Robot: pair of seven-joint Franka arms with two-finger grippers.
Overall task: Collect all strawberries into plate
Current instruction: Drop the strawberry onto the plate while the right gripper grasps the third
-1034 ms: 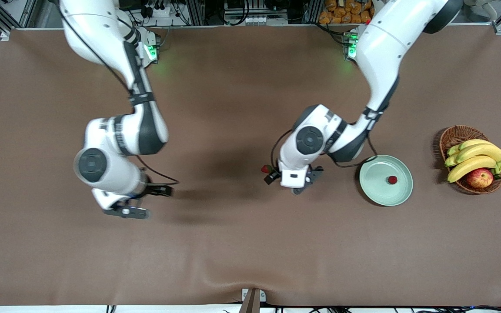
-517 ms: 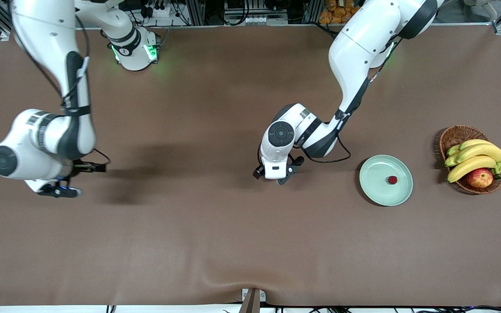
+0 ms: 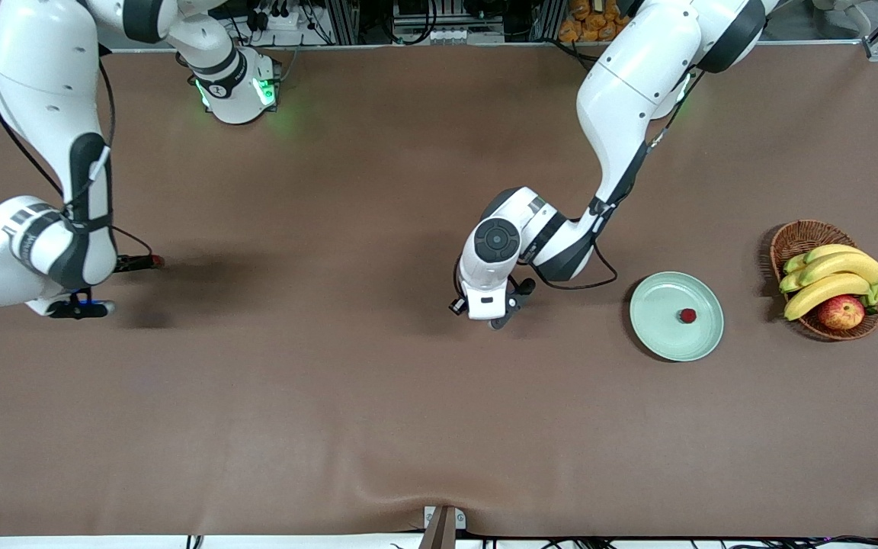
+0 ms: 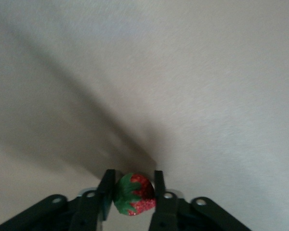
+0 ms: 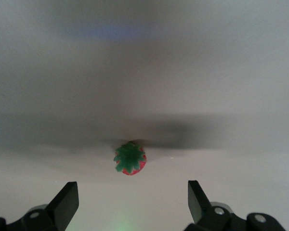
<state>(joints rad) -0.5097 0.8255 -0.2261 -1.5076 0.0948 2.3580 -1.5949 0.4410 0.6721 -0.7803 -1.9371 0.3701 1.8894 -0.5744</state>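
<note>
Strawberries: one (image 4: 133, 194) is clamped between the left gripper's (image 4: 132, 188) fingers for transfer to the plate (image 3: 656, 335) at its 3 o'clock, where one (image 3: 687, 315) already lies, while the right gripper (image 5: 133, 199) hangs fingers wide over another (image 5: 129, 158) on the worktop (image 3: 378, 427).

The table (image 3: 378, 427) is covered in plain, unpatterned brown. The plate (image 3: 656, 332) is pale mint green and holds a red strawberry (image 3: 687, 315). The strawberry (image 4: 133, 194) in the left wrist view is speckled red with a green leafy cap; the one (image 5: 129, 158) in the right wrist view is likewise red under green. The basket (image 3: 793, 240) is woven brown, with yellow bananas (image 3: 835, 278) and a red-yellow apple (image 3: 841, 312). Both arms are white with dark grey joints.
</note>
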